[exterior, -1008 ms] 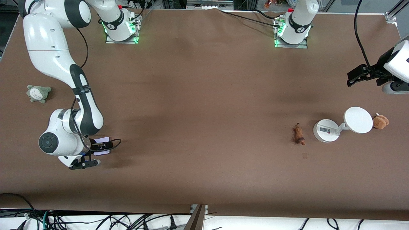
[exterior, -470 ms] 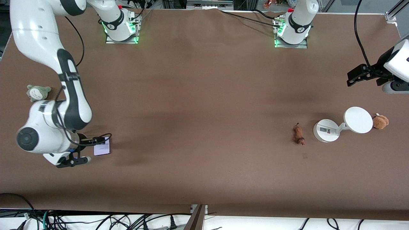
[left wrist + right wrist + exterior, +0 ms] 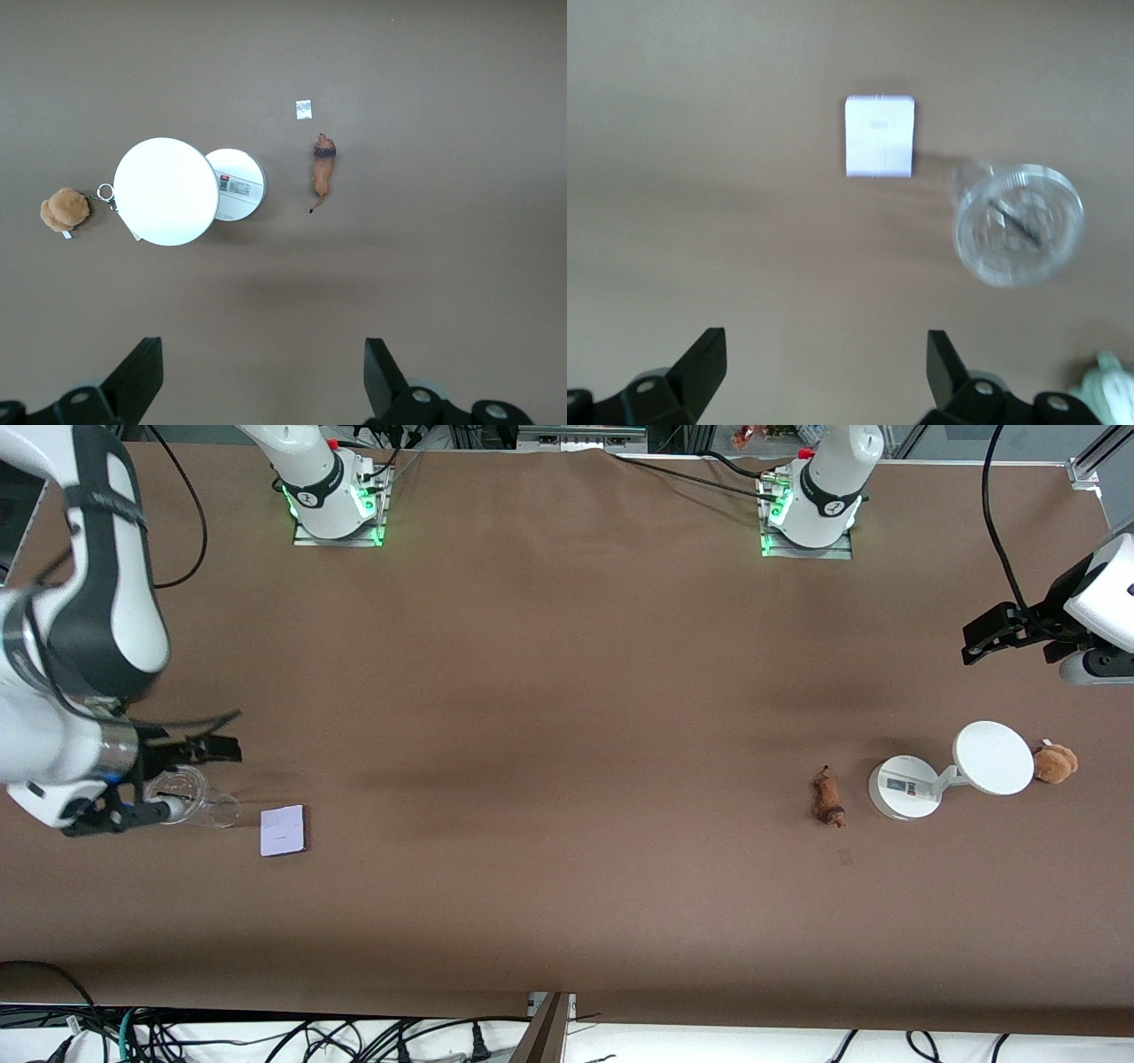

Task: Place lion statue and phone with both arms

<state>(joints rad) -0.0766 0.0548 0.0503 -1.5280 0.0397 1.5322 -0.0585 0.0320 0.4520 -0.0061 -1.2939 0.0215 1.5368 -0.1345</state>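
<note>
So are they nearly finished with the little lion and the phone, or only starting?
It looks nearly finished. The phone lies flat on the table at the right arm's end, beside a clear cup; the lion statue lies beside a white stand. Both the right hand and the left hand are open and hold nothing. Whether anything is left, I can't tell.

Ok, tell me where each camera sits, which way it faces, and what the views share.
Front view: high across the table, facing both bases; shows the right gripper open over a clear cup, the left gripper open, the phone and the lion.
Left wrist view: looks straight down on the lion, stand and brown plush; own open fingers show.
Right wrist view: looks down on the phone and cup; own fingers show.
Shared: front and left wrist show the lion; front and right wrist the phone.
</note>
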